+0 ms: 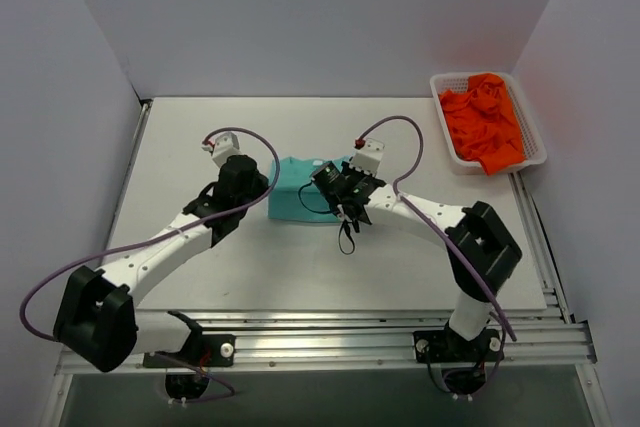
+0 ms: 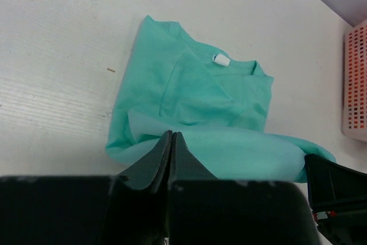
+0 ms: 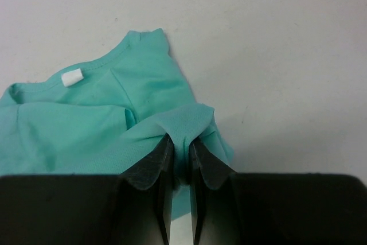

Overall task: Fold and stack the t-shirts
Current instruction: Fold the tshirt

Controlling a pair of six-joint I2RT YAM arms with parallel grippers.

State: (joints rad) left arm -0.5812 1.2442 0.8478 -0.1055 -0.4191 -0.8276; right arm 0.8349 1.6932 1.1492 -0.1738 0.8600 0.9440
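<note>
Working on one garment only; judging the task to be at an early stage. Lying at the centre of the worktop (image 1: 400, 137): the teal t-shirt (image 1: 295, 195), sides appearing turned inward, neck label (image 2: 221, 59) facing up, near hem held off the surface. Clamping that hem at one end with the left end effector (image 2: 171, 137), fingers pressed together on the cloth. Clamping a bunched ridge of it at the other end with the right end effector (image 3: 180, 139). Remaining, by judgement: carrying the hem toward the collar, flattening, then folding every orange piece and stacking. Sitting at the far right corner: a white mesh basket (image 1: 443, 87), holding the orange t-shirts (image 1: 485, 122) in a crumpled heap, none folded.
</note>
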